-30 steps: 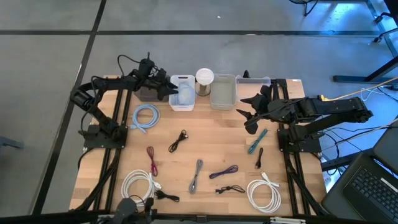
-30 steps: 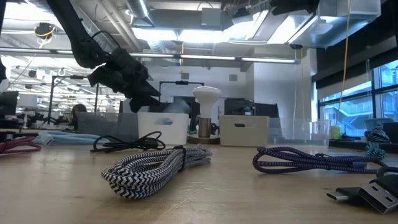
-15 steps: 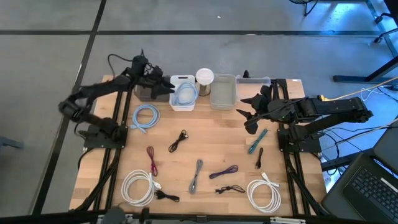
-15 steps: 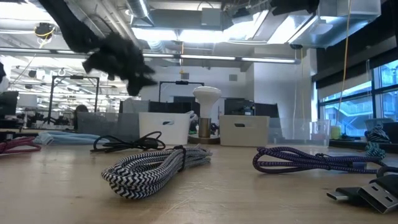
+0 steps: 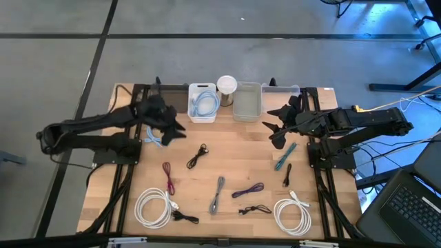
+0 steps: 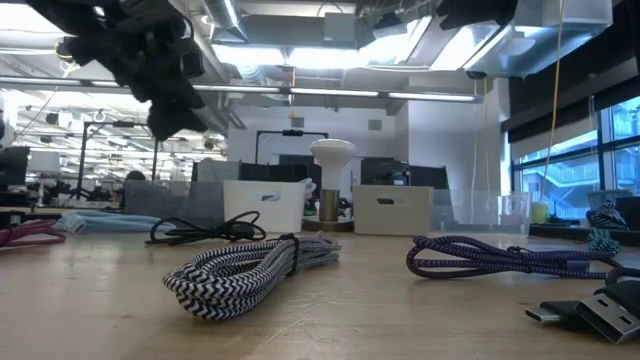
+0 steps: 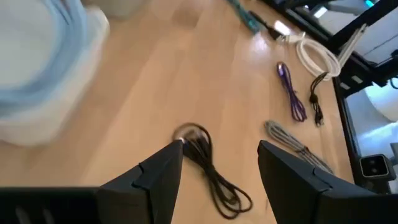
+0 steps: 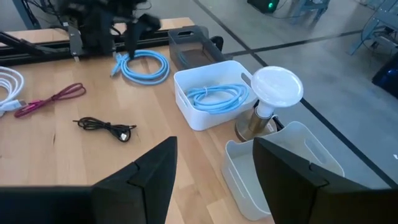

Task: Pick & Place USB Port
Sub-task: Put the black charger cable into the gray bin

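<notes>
My left fingers [image 5: 172, 127] are spread wide and empty, hanging above the light wooden surface [image 5: 227, 169]. Right under them, just ahead of my tips, lies the small black coiled cable [image 7: 208, 168], flat on the wood. Beside my left fingers, toward the arm's base, sits the loose light-blue cable coil [image 5: 153, 132] on the surface. Up past them, at the far edge, there's the small white plastic bin [image 5: 202, 103] with another light-blue cable [image 8: 217, 98] coiled inside it. Next to that bin stands the white mushroom-shaped lamp on a brass base [image 5: 227, 88], then a pale grey empty-looking bin [image 5: 247, 101].

My right fingers [image 5: 273, 127] are spread too, holding nothing, hovering over the surface near its right side, well apart from my left ones. Just below them lies the teal braided cable [image 5: 284, 156], with a short black cable [image 5: 286, 174] beside it.

Farther toward the near edge: a dark red cable [image 5: 167, 177], a grey-and-white zigzag braided cable [image 5: 218, 195], a purple braided cable [image 5: 248, 190], and two white cable coils [image 5: 153, 207] at the corners.
</notes>
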Robot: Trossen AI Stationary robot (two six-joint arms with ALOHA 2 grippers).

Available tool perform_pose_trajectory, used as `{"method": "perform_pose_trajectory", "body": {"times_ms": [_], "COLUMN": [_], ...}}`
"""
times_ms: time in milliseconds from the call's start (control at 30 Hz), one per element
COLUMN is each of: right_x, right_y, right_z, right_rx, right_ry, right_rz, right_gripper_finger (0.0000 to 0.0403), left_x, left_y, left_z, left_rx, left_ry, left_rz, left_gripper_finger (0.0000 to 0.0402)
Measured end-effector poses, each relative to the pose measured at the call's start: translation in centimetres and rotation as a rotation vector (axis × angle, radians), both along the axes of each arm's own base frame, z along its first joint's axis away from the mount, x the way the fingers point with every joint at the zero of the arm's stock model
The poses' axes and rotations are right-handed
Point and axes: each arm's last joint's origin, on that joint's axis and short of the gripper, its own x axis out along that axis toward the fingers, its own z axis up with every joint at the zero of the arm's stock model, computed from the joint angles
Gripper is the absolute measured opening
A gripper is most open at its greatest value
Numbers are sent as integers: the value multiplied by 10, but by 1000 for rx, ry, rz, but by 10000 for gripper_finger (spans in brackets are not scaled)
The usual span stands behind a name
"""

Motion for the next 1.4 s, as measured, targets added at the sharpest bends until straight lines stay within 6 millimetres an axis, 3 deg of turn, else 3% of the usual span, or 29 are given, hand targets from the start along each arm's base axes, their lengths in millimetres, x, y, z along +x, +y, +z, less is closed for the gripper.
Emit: {"method": "perform_pose_trajectory", "body": {"times_ms": [167,333,867,1033,1167,1267,1400], "right_x": [1,1,1,1,1,1,1], "right_y": [0,0,1,1,1,1,1], "right_z": [0,0,0,0,0,0,0], "right_rx": [0,0,11,9,5,5,8], "right_ry": [1,2,4,5,7,7,6], "right_rz": [0,2,25,26,28,28,26], "right_gripper_finger": [213,213,214,214,214,214,214], "left_x": [15,28,65,68,76,83,86], "left_y": [-29,-45,-69,-71,-70,-69,-70], "left_z": [-18,-31,-81,-101,-112,-115,-114], "left_rx": [19,87,13,11,58,106,116], "left_ry": [27,67,197,289,267,213,169], "left_rz": [31,77,68,68,78,64,-6], "left_gripper_finger": [200,200,200,200,198,165,55]}}
